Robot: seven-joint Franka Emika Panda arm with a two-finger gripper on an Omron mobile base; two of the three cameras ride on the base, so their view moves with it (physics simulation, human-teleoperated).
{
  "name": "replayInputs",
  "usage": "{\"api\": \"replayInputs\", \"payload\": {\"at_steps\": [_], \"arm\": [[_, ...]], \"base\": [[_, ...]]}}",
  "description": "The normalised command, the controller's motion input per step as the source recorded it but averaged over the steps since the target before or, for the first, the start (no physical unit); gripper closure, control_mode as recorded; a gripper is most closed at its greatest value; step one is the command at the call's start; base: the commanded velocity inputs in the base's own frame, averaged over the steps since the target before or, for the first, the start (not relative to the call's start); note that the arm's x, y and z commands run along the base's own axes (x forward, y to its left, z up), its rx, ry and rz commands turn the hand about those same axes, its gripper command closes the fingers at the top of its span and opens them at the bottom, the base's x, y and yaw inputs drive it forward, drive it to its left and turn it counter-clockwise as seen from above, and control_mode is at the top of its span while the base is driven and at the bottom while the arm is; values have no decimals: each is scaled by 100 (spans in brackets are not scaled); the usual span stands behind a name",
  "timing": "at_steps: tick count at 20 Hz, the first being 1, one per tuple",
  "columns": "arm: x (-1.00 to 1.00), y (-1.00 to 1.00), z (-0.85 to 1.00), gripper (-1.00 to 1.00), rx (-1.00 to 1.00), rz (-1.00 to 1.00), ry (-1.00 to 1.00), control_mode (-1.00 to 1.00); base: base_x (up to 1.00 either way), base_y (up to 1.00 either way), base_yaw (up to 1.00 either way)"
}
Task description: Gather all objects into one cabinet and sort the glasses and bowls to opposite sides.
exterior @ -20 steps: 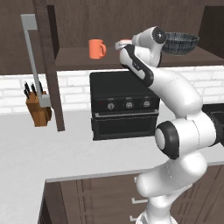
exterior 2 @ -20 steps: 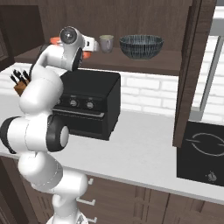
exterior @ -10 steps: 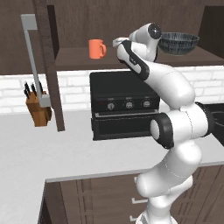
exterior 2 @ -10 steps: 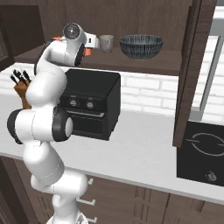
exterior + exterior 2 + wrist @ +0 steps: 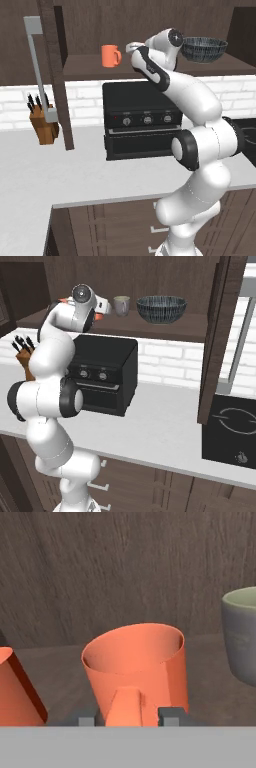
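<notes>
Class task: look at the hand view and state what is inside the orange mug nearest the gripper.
The bright orange handled mug shows only its bare orange inner wall below the rim. Its bottom is hidden by the near wall, so whether anything lies there cannot be told.

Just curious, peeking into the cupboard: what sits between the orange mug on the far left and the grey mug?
Another orange mug stands between the left orange mug and the grey mug, as the hand view shows.

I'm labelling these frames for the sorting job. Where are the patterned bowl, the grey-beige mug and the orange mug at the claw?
patterned bowl (image 5: 161, 310): right base view, outer wall.
grey-beige mug (image 5: 121, 306): right base view, side of the body.
orange mug at the claw (image 5: 145, 672): hand view, front wall above the handle.
</notes>
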Motion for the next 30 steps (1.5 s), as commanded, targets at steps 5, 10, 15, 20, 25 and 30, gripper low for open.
{"api": "replayInputs", "payload": {"at_steps": [5, 10, 15, 20, 25, 30], "arm": [[-4, 0, 1, -100, 0, 0, -1, -100], [-43, 0, 20, -100, 0, 0, -6, -100], [-69, -1, 17, -100, 0, 0, -3, -100], [-79, -13, 15, -100, 0, 0, -2, -100], [-94, -20, 31, -100, 0, 0, -9, -100], [-84, -22, 25, -100, 0, -13, -15, -100]], "base": [[0, 0, 0], [0, 0, 0], [0, 0, 0], [0, 0, 0], [0, 0, 0], [0, 0, 0]]}}
